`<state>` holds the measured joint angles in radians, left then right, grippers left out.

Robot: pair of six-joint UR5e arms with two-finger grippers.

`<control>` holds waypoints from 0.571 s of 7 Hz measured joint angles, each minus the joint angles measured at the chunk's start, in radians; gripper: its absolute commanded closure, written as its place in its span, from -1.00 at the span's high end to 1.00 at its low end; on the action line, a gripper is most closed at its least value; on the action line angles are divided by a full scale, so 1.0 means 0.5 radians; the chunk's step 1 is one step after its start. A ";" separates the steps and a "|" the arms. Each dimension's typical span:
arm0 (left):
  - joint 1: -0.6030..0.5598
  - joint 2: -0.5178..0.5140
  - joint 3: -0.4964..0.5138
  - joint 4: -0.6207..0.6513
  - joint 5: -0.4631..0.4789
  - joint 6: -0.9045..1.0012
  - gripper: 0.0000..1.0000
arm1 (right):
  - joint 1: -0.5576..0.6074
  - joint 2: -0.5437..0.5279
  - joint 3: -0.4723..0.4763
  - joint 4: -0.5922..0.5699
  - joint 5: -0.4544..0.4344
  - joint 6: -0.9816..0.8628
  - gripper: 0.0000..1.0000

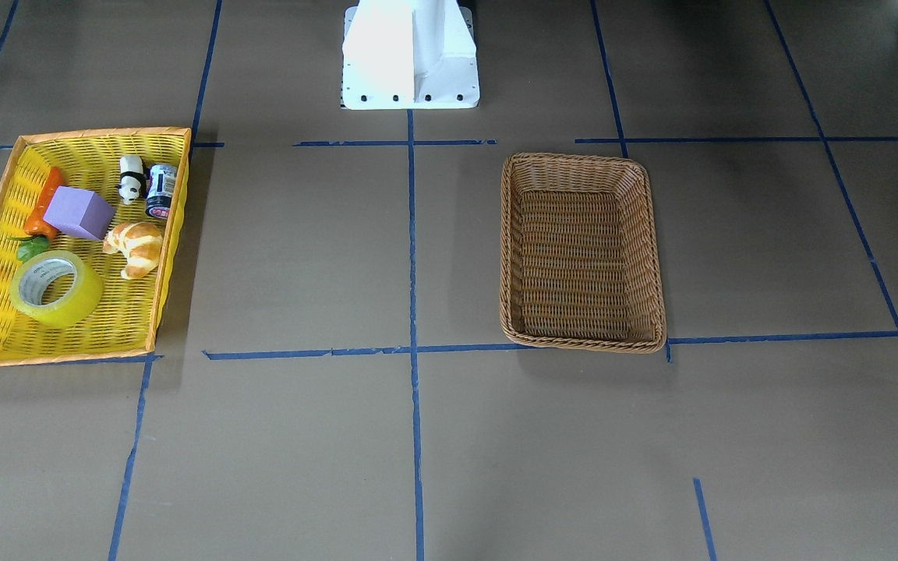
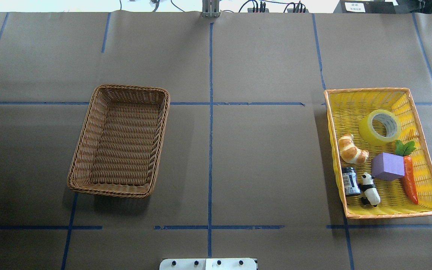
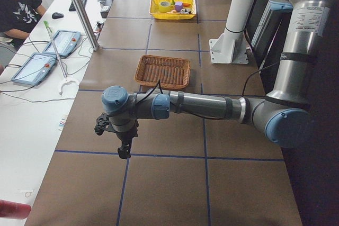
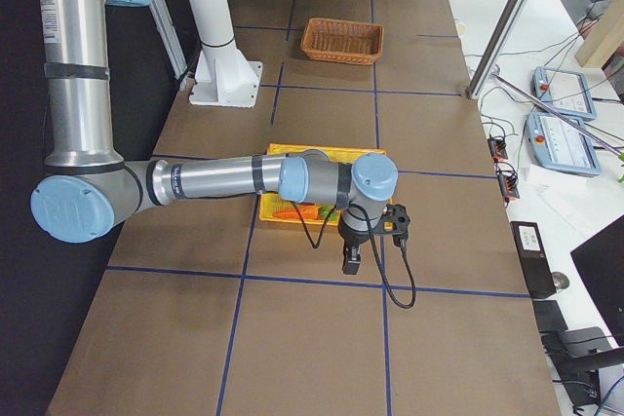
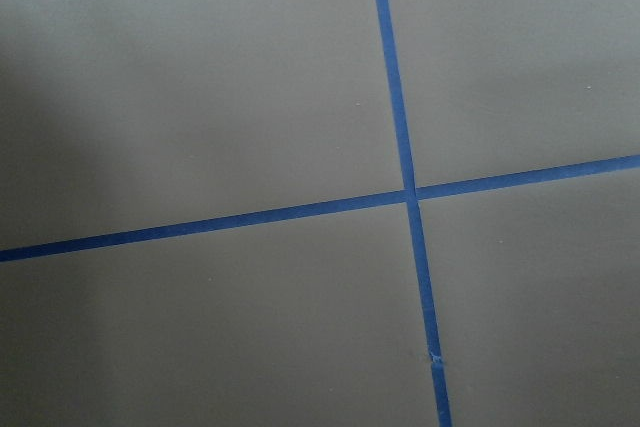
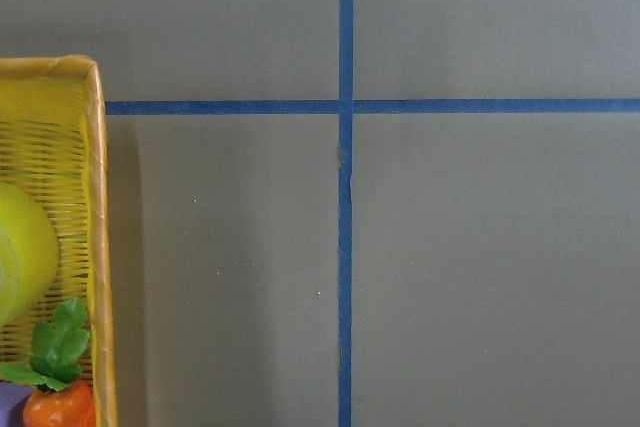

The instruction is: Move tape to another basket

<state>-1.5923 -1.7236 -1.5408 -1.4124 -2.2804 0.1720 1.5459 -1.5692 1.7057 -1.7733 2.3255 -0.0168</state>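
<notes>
The tape [image 1: 55, 288] is a yellow-green roll lying in the front part of the bright yellow tray [image 1: 98, 134]; it also shows in the overhead view [image 2: 380, 127] and at the left edge of the right wrist view [image 6: 18, 247]. The brown wicker basket [image 1: 583, 160] stands empty on the other half of the table, as the overhead view [image 2: 133, 88] shows. My left gripper [image 3: 124, 149] hangs over bare table, well short of the basket. My right gripper [image 4: 351, 260] hangs just beside the yellow tray [image 4: 331, 153]. I cannot tell whether either is open or shut.
The yellow tray [image 2: 366, 90] also holds a croissant [image 2: 351, 150], a purple block [image 2: 387, 167], a carrot [image 2: 410, 183], a panda figure [image 2: 369, 189] and a small dark can [image 2: 350, 180]. The white robot base [image 1: 410, 54] stands at the table's back edge. Blue tape lines cross the brown table.
</notes>
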 measured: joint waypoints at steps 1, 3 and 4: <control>0.004 -0.037 -0.012 0.088 0.000 0.000 1.00 | -0.002 0.001 0.001 0.000 0.011 -0.001 1.00; 0.015 -0.087 -0.031 0.192 0.000 0.002 1.00 | -0.006 0.005 0.002 0.001 0.079 -0.004 1.00; 0.017 -0.086 -0.036 0.201 -0.002 0.003 1.00 | -0.010 0.006 0.002 0.002 0.095 -0.004 1.00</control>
<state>-1.5838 -1.7664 -1.5585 -1.3121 -2.2812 0.1733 1.5410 -1.5663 1.7068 -1.7723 2.3730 -0.0188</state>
